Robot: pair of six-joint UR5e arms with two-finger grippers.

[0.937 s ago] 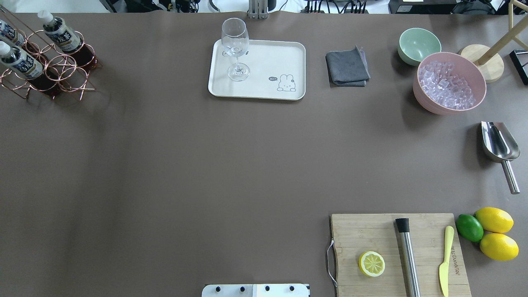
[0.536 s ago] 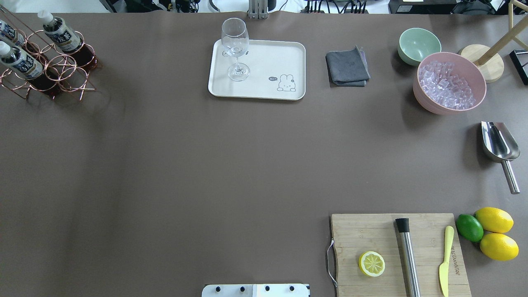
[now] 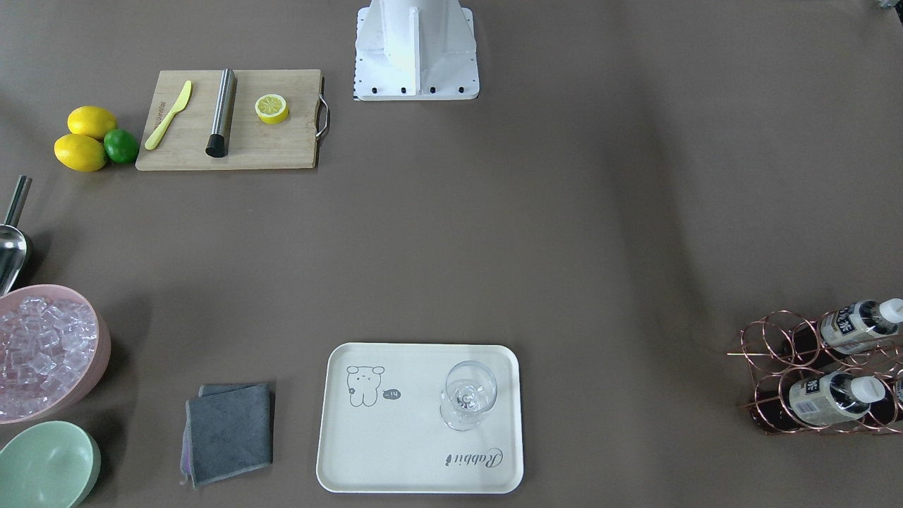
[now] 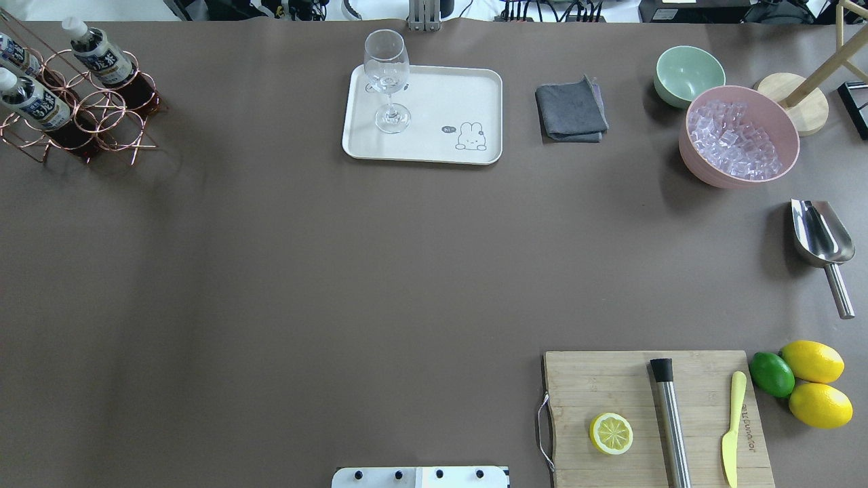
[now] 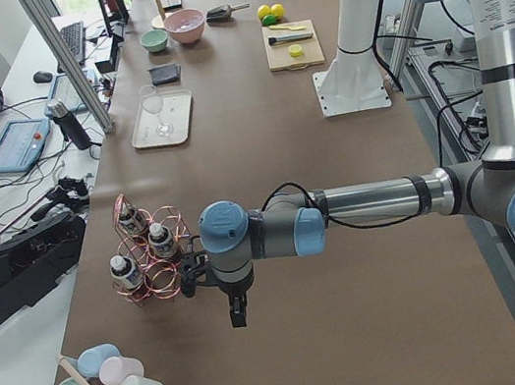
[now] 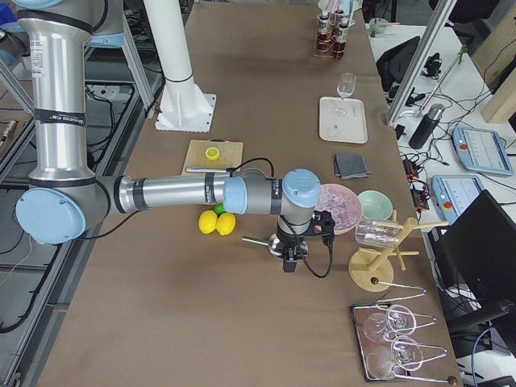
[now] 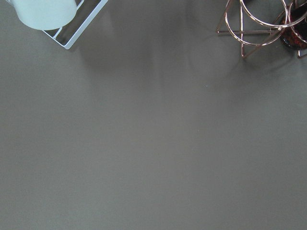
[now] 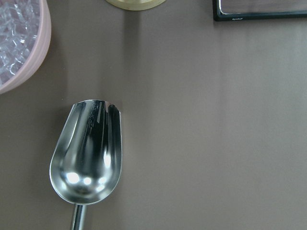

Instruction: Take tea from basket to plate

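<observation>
Three tea bottles (image 4: 102,57) with white caps stand in the copper wire basket (image 4: 112,125) at the table's far left corner; they also show in the front view (image 3: 836,395). The cream plate (image 4: 441,95) lies at the far middle with a wine glass (image 4: 388,81) on it. My left gripper (image 5: 237,308) hangs pointing down beside the basket (image 5: 168,280); I cannot tell whether it is open. My right gripper (image 6: 290,262) hangs over the metal scoop (image 8: 86,153); I cannot tell its state either. A basket corner (image 7: 249,28) shows in the left wrist view.
A pink bowl (image 4: 698,173) of ice, a mint bowl (image 4: 685,71), a grey cloth (image 4: 571,108) and a wooden stand (image 4: 793,102) are at the far right. A cutting board (image 4: 610,386) with tools and lemons (image 4: 814,361) is at the near right.
</observation>
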